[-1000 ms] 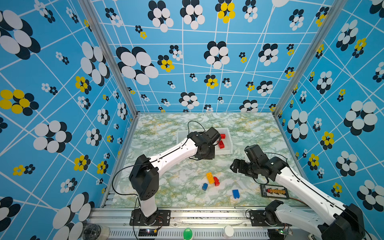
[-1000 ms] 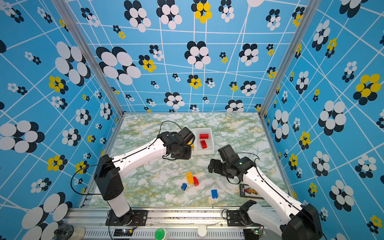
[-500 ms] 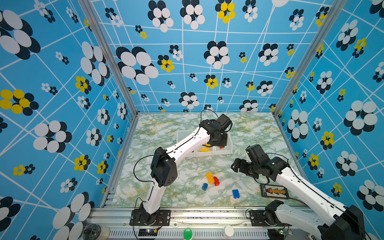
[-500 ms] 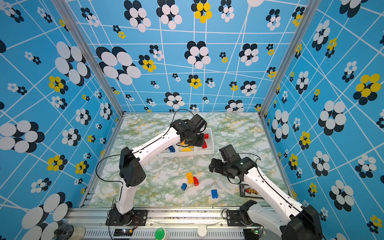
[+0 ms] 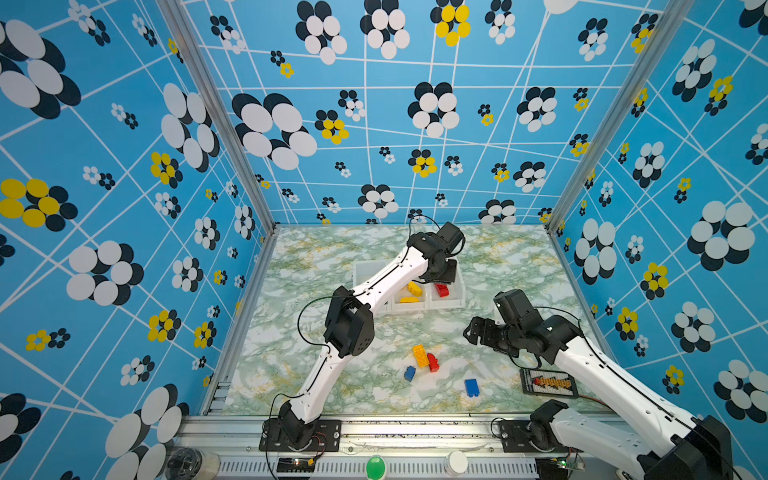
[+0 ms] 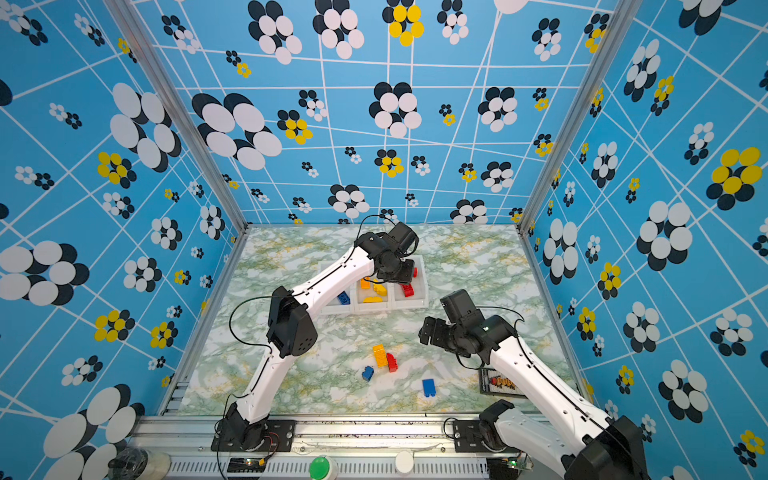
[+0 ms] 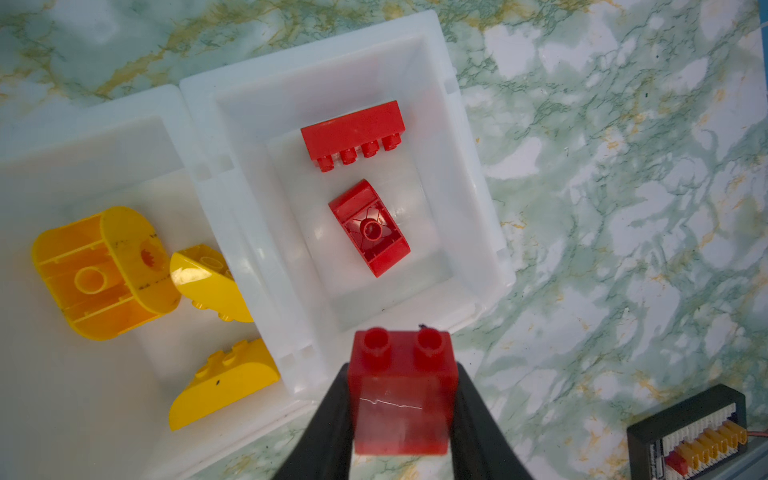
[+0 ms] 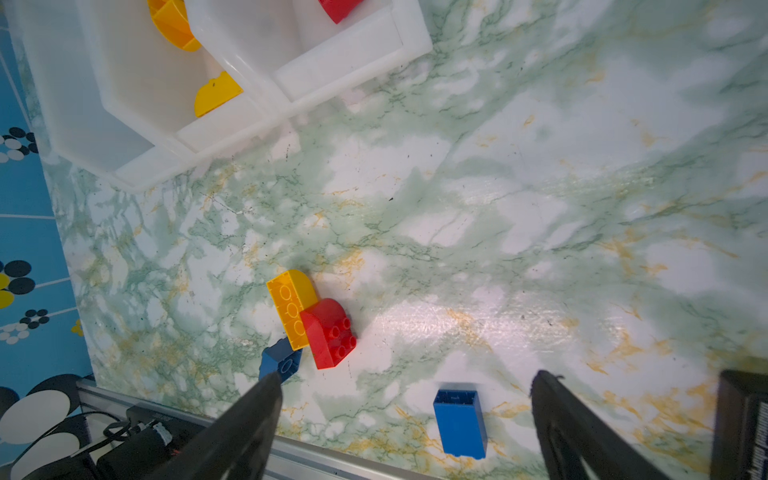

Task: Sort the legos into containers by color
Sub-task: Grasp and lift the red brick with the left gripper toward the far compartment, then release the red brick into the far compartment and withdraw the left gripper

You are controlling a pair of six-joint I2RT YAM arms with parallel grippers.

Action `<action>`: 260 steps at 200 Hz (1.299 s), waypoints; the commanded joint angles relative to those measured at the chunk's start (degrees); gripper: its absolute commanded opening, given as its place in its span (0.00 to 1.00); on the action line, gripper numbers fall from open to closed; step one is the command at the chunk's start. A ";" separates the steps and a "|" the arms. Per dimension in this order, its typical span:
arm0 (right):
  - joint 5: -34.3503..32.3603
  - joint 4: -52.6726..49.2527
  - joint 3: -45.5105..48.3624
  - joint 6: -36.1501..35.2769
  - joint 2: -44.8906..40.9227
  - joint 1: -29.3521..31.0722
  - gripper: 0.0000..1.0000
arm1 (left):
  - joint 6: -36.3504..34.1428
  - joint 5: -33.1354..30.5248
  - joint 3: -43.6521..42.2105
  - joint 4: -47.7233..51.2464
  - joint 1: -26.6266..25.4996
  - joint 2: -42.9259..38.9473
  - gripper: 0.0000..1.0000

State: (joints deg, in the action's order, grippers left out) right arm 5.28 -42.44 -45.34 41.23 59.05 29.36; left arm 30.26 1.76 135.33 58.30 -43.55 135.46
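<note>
Red brick (image 7: 401,386) clamped in L gripper (image 7: 401,374), at bin (image 7: 463,166) rim (reds (image 7: 370,226) inside), R gripper (image 8: 406,376) agape.

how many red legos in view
4. Two lie in the end container: a long brick and a rounded one. A square brick is clamped in the jaws of the left gripper. A humped brick sits on the table against a yellow brick. The left arm may hide more.

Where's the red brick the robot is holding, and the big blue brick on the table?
held red brick (image 7: 401,361), left wrist view, below its studs.
big blue brick (image 8: 460,424), right wrist view, its middle.
</note>
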 commanded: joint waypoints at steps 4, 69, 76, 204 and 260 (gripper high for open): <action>0.08 -2.10 0.46 0.56 -0.94 -0.49 0.95 | -1.64 0.70 2.67 0.27 1.22 2.94 0.32; 0.00 -2.21 0.22 0.84 -0.70 -0.54 0.95 | -1.62 0.06 4.24 -1.45 2.73 6.47 0.37; 0.00 -2.34 0.20 0.87 -0.70 -0.46 0.95 | -1.53 0.07 4.24 -1.53 2.86 6.64 0.39; 0.17 -2.01 0.09 0.52 0.44 -0.88 0.95 | -0.78 0.67 4.69 -3.22 2.95 5.53 0.61; 1.26 -2.43 0.58 -1.19 2.37 -0.89 0.96 | -0.66 1.88 4.21 -3.94 1.82 1.09 0.66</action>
State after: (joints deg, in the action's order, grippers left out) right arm 5.32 -43.05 -45.34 41.23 60.64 28.75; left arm 29.36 2.42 138.45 54.54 -41.01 141.03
